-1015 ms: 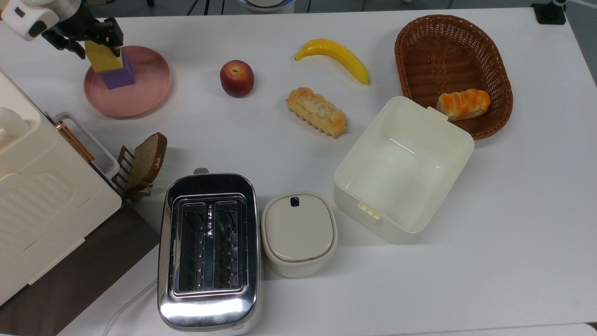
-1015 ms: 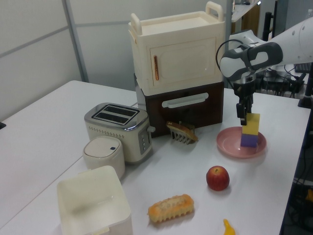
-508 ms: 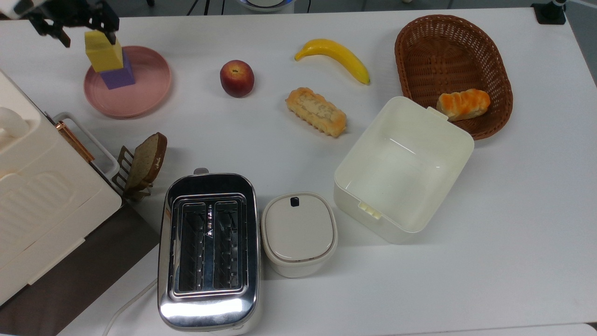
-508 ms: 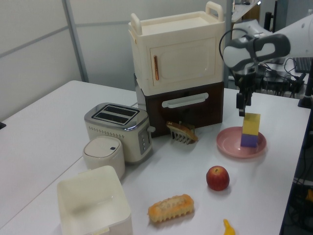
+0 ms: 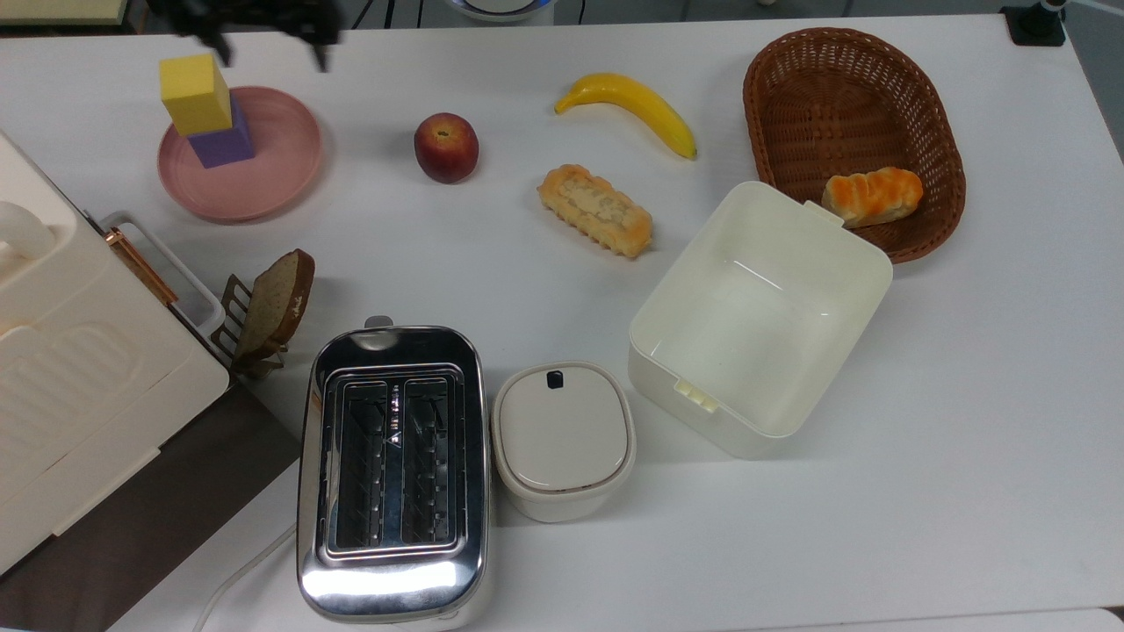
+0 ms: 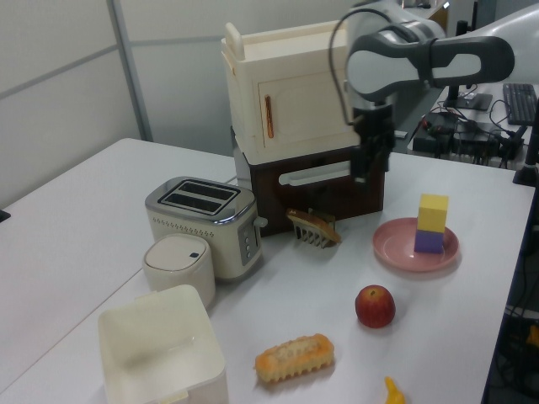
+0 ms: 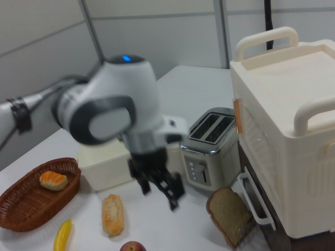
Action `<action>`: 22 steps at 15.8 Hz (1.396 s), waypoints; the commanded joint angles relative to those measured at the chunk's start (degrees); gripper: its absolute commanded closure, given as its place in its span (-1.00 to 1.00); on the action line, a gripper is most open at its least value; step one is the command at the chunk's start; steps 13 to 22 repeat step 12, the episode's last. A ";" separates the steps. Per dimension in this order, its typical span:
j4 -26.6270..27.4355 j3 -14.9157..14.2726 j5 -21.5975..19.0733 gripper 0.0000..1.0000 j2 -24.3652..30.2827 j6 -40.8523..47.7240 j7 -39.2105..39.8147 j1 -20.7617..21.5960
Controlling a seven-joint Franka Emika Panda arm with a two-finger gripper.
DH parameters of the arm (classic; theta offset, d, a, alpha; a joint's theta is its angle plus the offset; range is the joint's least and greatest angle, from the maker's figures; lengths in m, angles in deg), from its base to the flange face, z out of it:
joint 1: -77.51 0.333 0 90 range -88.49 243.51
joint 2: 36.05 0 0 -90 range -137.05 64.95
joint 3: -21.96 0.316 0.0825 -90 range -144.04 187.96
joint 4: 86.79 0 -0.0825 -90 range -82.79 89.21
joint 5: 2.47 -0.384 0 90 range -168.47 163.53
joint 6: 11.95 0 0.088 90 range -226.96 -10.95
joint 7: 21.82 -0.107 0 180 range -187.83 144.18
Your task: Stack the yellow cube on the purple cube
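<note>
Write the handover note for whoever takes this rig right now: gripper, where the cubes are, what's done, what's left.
Gripper: open, holding nothing, up in the air and clear of the stack, toward the top view's right of it.
Matte yellow cube: sitting on top of the matte purple cube, which shows below it in the left view.
Purple cube: standing on the round pink plate, near the top view's upper left corner.
Done: the yellow cube is piled on the purple one and released; nothing touches it.
Left: nothing on the stacking itself. At most, park the arm. The stack looks upright in the left view, so leave it alone.
</note>
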 commanded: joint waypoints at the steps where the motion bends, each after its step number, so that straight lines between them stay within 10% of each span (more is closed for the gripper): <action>1: -3.87 8.47 1.11 -1.00 0.42 6.17 -8.09 0.00; 4: -5.10 13.33 0.84 -1.00 0.51 7.93 -12.24 0.17; 22: -7.13 13.33 -1.00 -1.00 -0.28 8.21 -15.13 1.40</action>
